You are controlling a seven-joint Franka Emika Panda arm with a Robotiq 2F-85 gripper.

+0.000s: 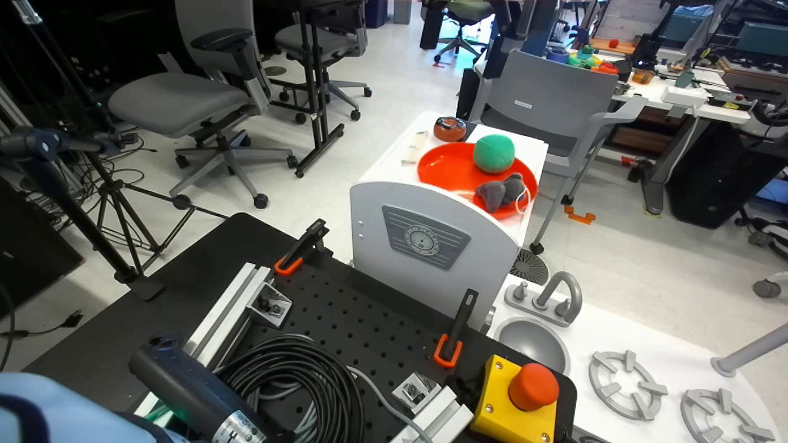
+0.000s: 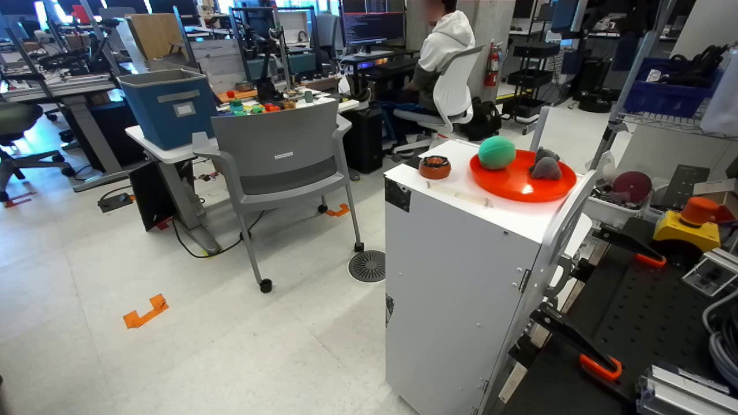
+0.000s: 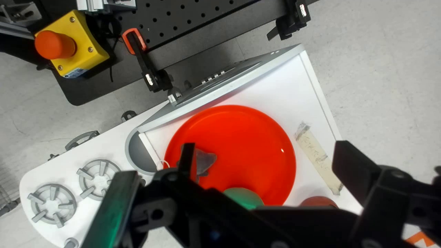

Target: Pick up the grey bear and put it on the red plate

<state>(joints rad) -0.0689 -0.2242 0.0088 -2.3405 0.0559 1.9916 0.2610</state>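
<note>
The grey bear [image 1: 500,192] lies on the red plate [image 1: 444,165], close to its rim, in both exterior views. A green ball [image 1: 494,153] shares the plate with it. From above, in the wrist view, my gripper [image 3: 264,151] is open, its fingers spread wide with nothing held between them. One dark finger [image 3: 187,160] covers part of the grey bear [image 3: 205,161] in that picture; the gripper appears to be well above the plate [image 3: 237,137]. Both exterior views show the gripper.
A small reddish-brown thing [image 2: 435,167] stands beside the plate on the white cabinet top [image 3: 275,100]. A raised grey panel [image 1: 425,240] with a round emblem borders the cabinet. Near it are a toy sink [image 1: 534,344], black clamps [image 1: 457,326] and a yellow box with a red button [image 1: 517,400].
</note>
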